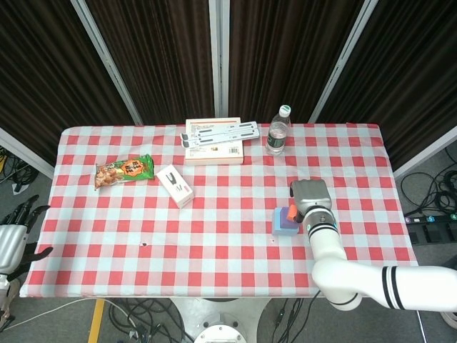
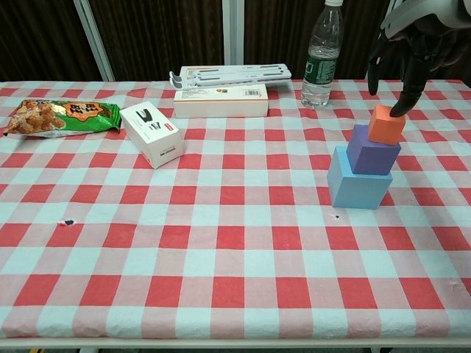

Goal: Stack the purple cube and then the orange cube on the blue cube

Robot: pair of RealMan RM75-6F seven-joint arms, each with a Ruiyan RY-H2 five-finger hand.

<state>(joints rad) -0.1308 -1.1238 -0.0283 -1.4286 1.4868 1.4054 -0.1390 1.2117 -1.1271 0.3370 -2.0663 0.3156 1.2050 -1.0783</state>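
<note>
The right robot hand [image 2: 413,45] hangs just above the stack with its fingers apart and pointing downward, holding nothing; one fingertip [image 2: 398,112] sits at the top edge of the orange cube [image 2: 386,124], and contact cannot be told. In the head view this robot hand [image 1: 308,195] covers the stack's right side.

The orange cube rests on the purple cube [image 2: 373,150], which rests on the blue cube [image 2: 358,178], all three upright on the right half of the red-checked tabletop [image 2: 221,243]. Being cubes, they have no long axis; each is turned slightly, with a corner toward the chest camera, and the upper two are set toward the right and front of the one below.

The left robot hand [image 1: 16,239] sits off the tabletop's left edge, low, fingers spread and empty.

Further out lie a water bottle [image 2: 322,53], a flat white box [image 2: 220,101] with a white stand [image 2: 229,73] on it, a small white box [image 2: 151,133] and a snack packet [image 2: 60,117].
</note>
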